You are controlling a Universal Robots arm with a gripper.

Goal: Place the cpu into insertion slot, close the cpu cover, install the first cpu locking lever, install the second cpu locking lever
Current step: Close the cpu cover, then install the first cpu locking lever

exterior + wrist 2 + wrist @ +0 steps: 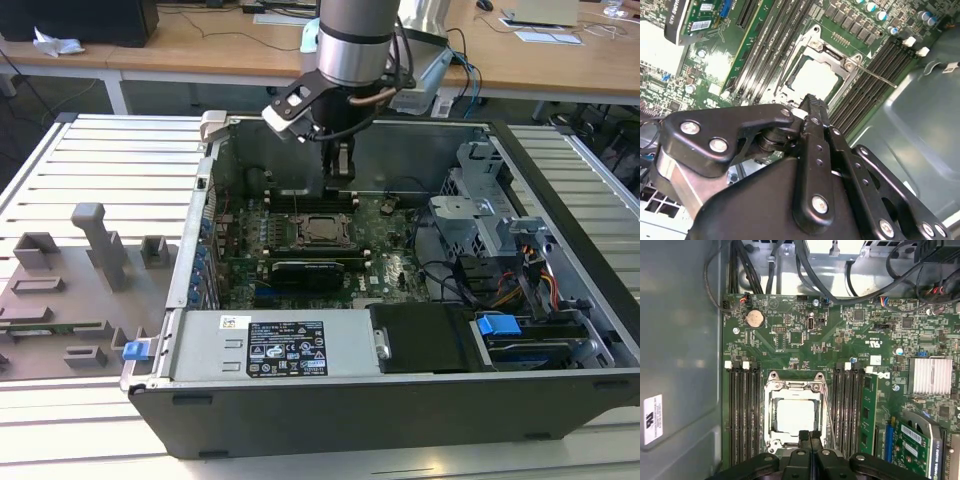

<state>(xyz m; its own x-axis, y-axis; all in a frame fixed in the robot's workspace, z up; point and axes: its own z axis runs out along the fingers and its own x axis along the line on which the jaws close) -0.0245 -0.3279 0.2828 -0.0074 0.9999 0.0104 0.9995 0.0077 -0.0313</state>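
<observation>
The cpu (pixel 792 415) lies pale and square in the insertion slot (pixel 305 229) on the green motherboard. The steel cpu cover (pixel 792 388) lies flat around it, and the chip shows through its window. A thin locking lever (pixel 828 412) runs along one side of the socket. In the second wrist view this lever (pixel 875 76) juts out over the memory slots. My gripper (pixel 810 434) hangs just above the socket's edge, fingers shut together with nothing between them. In the exterior view the gripper (pixel 340 180) points straight down at the cpu (pixel 322 228).
Black memory slots (pixel 742 415) flank the socket on both sides. Black cables (pixel 805 270) cross the board's edge. An expansion card (pixel 310 270), a grey drive cage (pixel 480 215) and the power supply (pixel 270 345) stand inside the case. Case walls (pixel 195 250) ring the board.
</observation>
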